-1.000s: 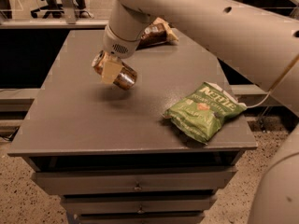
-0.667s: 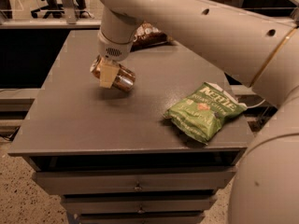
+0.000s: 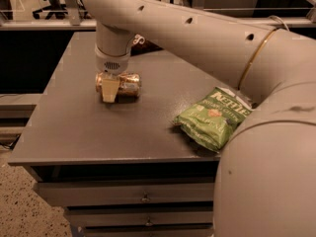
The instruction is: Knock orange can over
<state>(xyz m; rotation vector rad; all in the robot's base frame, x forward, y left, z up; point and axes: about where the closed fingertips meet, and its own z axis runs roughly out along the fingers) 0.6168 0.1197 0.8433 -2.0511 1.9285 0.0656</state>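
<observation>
Gripper: the gripper (image 3: 109,90) points straight down over the left half of the table, low enough that its pale tip is at the level of the tabletop
Gripper state: it is not clear whether it is spread or clamped; its pale tip overlaps the front of the can, and the far side is hidden
Orange can: the orange can (image 3: 129,84) lies on its side, long axis running left to right across the view, directly under the wrist and touching the gripper; most of its copper-coloured body shows to the right of the pale tip, a smaller part to the left
Table: a dark grey table (image 3: 94,132) with a flat top; the can is on its left half, closer to the far edge than to the near one
Arm: the thick beige arm (image 3: 197,28) comes in from the lower right, arches over the table and bends down to the wrist above the can
Green chip bag: a green chip bag (image 3: 212,118) lies flat near the front right corner, well apart from the can, partly covered by the arm at its right side
Brown bag: a brown bag (image 3: 140,44) shows just behind the wrist, near the far edge, mostly hidden
Drawers: drawers (image 3: 143,197) with small knobs sit under the tabletop
Floor: speckled floor (image 3: 29,206) shows at lower left
</observation>
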